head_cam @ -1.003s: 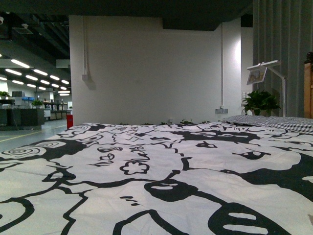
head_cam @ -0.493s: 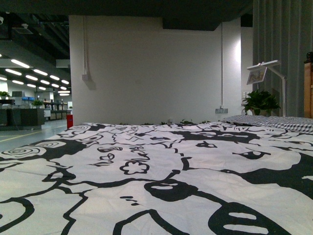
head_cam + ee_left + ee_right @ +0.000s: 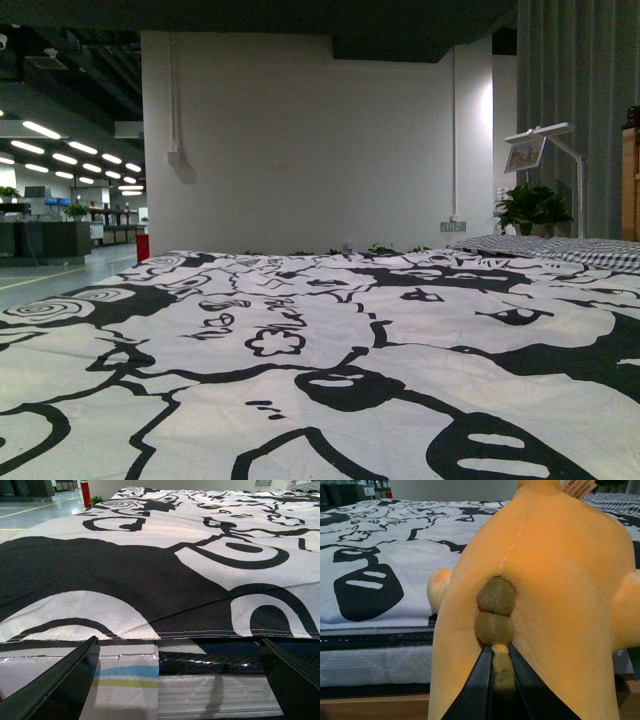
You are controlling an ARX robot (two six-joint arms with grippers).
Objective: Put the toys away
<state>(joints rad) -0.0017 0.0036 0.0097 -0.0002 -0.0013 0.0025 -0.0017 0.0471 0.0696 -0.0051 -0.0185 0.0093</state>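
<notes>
Plush animal (image 3: 555,580), orange-yellow, filled most of the right wrist view; rounded back toward the camera, a seam running up its middle; two olive-brown nubs (image 3: 495,610) stacked low on the back, with a thin strip of the same colour hanging beneath them; paper tag (image 3: 577,486) at its top; a stubby limb (image 3: 439,587) sticking out on each side. Right hand (image 3: 497,652) pinched shut on that olive strip just under the nubs, black fingers (image 3: 470,695) meeting in a narrow wedge. The plush sat at the near edge of the bed, against the mattress (image 3: 375,665) side; whether it rested on anything could not be told.

Bed cover (image 3: 300,350), white with bold black cartoon shapes, spread flat across the bed; wooden frame (image 3: 370,707) below the mattress.

Left hand (image 3: 177,670) spread wide, nothing between its fingers (image 3: 65,680); it pointed at the hemmed near edge of the cover; a white panel with blue and yellow-green stripes (image 3: 125,680) beneath that hem.

Far side: white wall (image 3: 300,150); potted plant (image 3: 532,210) and white lamp (image 3: 545,140) at far right; red object (image 3: 142,247) on the floor at far left.
</notes>
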